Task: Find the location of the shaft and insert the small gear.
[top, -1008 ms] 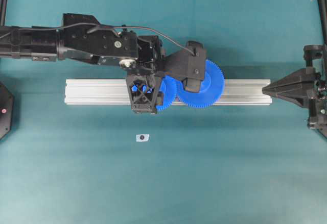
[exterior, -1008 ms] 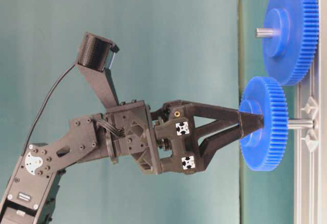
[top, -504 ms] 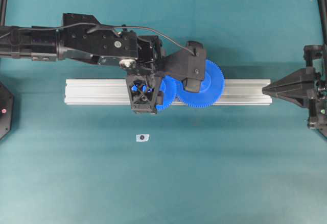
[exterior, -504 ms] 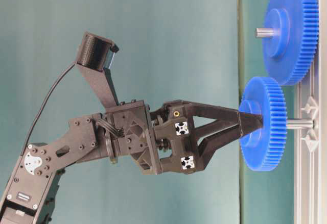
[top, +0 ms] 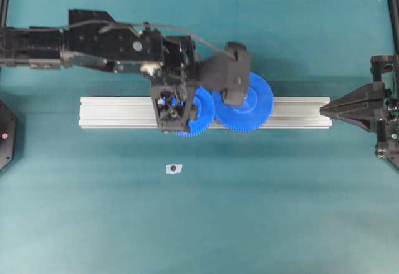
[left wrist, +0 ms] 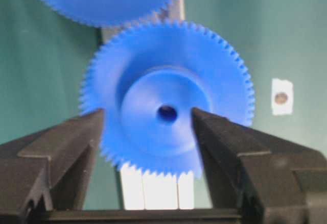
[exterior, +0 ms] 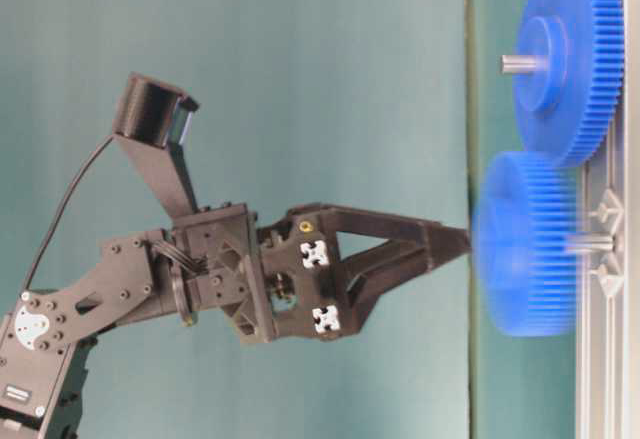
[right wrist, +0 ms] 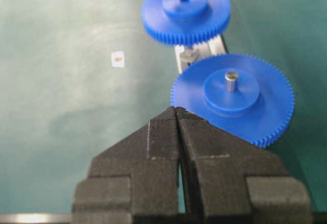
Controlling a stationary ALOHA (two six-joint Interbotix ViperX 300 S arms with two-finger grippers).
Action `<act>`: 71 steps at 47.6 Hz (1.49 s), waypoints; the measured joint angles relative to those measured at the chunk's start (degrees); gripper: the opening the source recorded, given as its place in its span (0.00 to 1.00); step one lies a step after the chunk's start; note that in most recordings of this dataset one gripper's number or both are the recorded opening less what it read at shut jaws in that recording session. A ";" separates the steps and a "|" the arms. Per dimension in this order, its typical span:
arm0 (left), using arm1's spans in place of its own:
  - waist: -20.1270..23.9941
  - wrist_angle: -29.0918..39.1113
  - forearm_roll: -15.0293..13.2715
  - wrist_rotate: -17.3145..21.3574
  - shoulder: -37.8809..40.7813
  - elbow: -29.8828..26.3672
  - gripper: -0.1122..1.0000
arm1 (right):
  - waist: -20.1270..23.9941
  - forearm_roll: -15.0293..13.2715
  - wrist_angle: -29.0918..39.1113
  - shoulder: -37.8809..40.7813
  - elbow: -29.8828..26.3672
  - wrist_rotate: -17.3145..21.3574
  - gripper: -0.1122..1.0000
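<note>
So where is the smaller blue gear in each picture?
Overhead: the small gear lies mid-rail, partly under the left gripper.
Table-level: right side, blurred.
Left wrist: centre, between the fingers.
Right wrist: top centre.
Shared landmark: the bigger gear beside it.

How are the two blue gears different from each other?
The small gear is narrower across than the big gear. The big gear has a grey pin poking up out of its middle; the small gear shows only a dark hole there. In the side view the small gear looks blurred, while the big gear is sharp. Both are bright blue, with fine teeth and a raised round hub.
</note>
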 measured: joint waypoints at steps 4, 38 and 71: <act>0.18 0.09 0.09 -0.18 -0.09 -0.09 0.72 | 0.00 0.00 -0.09 0.00 0.00 0.26 0.11; -0.09 0.18 0.09 -0.53 0.00 -0.09 0.72 | 0.00 -0.09 0.00 0.09 0.00 0.44 0.11; -2.90 0.62 0.09 -0.70 0.00 -0.09 0.72 | 0.00 0.00 -0.09 0.00 0.00 0.35 0.11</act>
